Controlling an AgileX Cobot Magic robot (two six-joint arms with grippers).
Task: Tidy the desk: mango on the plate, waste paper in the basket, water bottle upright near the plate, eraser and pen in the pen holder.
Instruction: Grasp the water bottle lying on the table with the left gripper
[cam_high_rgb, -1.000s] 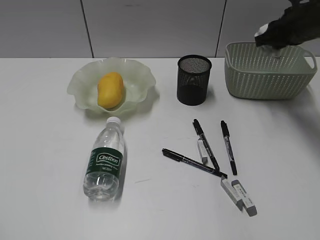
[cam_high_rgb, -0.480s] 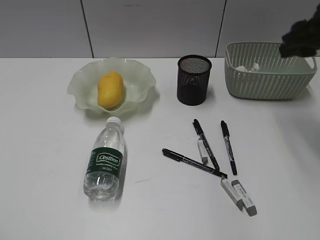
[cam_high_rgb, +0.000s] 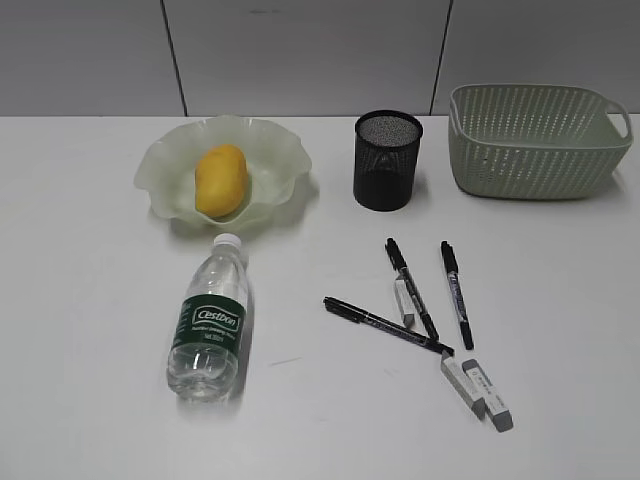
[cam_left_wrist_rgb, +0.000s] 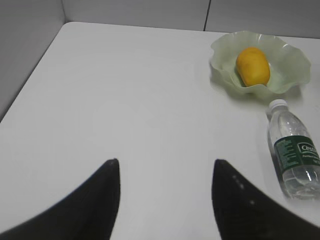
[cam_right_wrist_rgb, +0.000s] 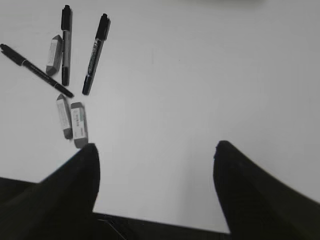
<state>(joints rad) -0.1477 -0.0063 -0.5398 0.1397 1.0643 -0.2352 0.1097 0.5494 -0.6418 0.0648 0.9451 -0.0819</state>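
The mango (cam_high_rgb: 220, 179) lies in the ruffled green plate (cam_high_rgb: 280, 150); both also show in the left wrist view, mango (cam_left_wrist_rgb: 252, 66) and plate (cam_left_wrist_rgb: 290, 57). The water bottle (cam_high_rgb: 209, 320) lies on its side, cap toward the plate, also in the left wrist view (cam_left_wrist_rgb: 294, 150). The black mesh pen holder (cam_high_rgb: 388, 160) stands upright. Three pens (cam_high_rgb: 412, 289) and three erasers (cam_high_rgb: 477, 388) lie on the desk (cam_high_rgb: 90, 300), also in the right wrist view: pens (cam_right_wrist_rgb: 95, 52), erasers (cam_right_wrist_rgb: 78, 123). The basket (cam_high_rgb: 538, 140) stands far right; no waste paper shows. My left gripper (cam_left_wrist_rgb: 165, 162) and right gripper (cam_right_wrist_rgb: 156, 147) are open and empty, out of the exterior view.
A grey tiled wall (cam_high_rgb: 300, 50) runs behind the desk. The desk's near edge (cam_right_wrist_rgb: 165, 220) shows under my right gripper. A grey side wall (cam_left_wrist_rgb: 25, 45) borders the desk's left end.
My right arm, which was over the basket holding a white scrap, let it fall into the basket and then pulled back out of the exterior view. Nothing else moved.
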